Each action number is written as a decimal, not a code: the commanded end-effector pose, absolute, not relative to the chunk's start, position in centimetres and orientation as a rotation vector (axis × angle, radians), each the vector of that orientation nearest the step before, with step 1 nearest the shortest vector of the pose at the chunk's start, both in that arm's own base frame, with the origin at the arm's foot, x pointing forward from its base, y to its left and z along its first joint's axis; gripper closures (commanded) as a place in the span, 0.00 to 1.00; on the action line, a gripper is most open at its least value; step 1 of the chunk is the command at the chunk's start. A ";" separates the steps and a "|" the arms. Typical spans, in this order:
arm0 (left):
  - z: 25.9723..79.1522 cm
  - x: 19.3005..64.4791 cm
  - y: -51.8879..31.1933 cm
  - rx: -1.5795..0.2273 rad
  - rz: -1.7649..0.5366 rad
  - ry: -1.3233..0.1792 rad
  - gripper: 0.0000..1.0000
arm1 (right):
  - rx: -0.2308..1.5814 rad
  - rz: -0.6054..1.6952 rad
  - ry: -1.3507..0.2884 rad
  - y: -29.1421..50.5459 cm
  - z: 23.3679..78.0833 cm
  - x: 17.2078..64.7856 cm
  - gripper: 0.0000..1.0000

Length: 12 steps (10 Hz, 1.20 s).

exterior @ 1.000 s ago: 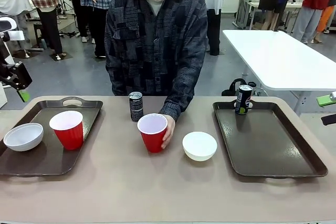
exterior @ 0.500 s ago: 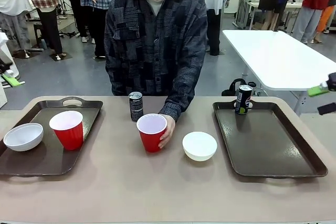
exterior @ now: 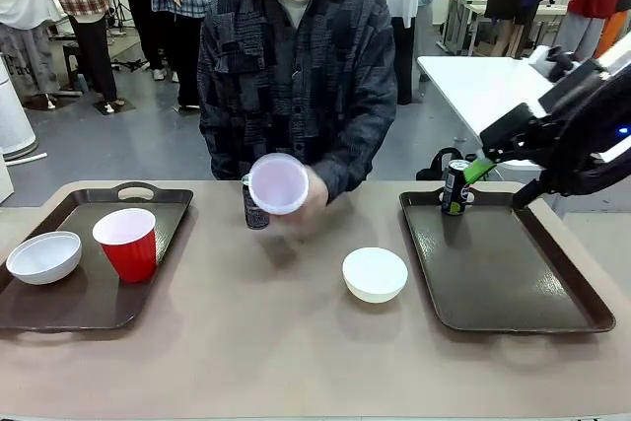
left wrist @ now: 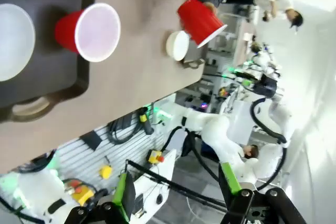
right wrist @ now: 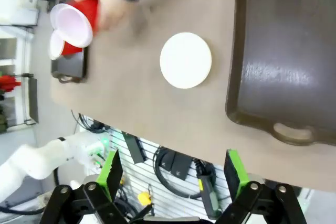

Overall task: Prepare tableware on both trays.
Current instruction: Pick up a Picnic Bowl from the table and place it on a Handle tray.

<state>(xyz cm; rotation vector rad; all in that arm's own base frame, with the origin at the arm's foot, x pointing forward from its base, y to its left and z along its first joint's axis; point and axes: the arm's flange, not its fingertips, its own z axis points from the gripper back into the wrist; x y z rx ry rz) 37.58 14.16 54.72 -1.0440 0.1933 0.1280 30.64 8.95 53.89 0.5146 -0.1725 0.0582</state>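
On the left tray [exterior: 84,295] stand a white bowl [exterior: 43,256] and a red cup [exterior: 126,243]. The person's hand holds a second red cup [exterior: 278,183] tilted above the table, its white inside facing me. Behind it a dark can [exterior: 254,216] stands on the table. A second white bowl [exterior: 375,274] sits on the table beside the right tray [exterior: 513,278], which carries a can [exterior: 455,187] at its far edge. My right gripper [exterior: 498,179] hangs open above that tray's far side, its jaws [right wrist: 173,174] apart and empty. My left gripper [left wrist: 176,192] is open and empty, high off the table.
The person stands at the table's far side, behind the middle. A white table [exterior: 532,110] stands at the back right, and other people stand farther back. Bare tabletop [exterior: 296,342] lies between the trays near my side.
The person has lifted the red cup off the table and tilted it. My right arm has swung in from the right, over the right tray. My left gripper has left the front view.
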 end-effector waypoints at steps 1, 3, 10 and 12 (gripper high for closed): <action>53.9 37.4 16.2 -1.160 0.005 0.120 0.15 | 0.446 0.008 -0.139 10.7 53.4 32.6 0.00; 53.2 37.1 17.2 -1.191 -0.044 0.036 0.15 | 0.383 -0.042 -0.155 12.5 52.2 33.7 0.00; 48.9 40.3 16.1 -0.913 -0.046 -0.141 0.15 | 0.427 0.003 -0.148 11.8 52.4 32.6 0.00; 48.5 40.3 16.4 -0.908 0.000 -0.151 0.15 | 0.382 -0.002 -0.126 13.7 52.0 33.8 0.00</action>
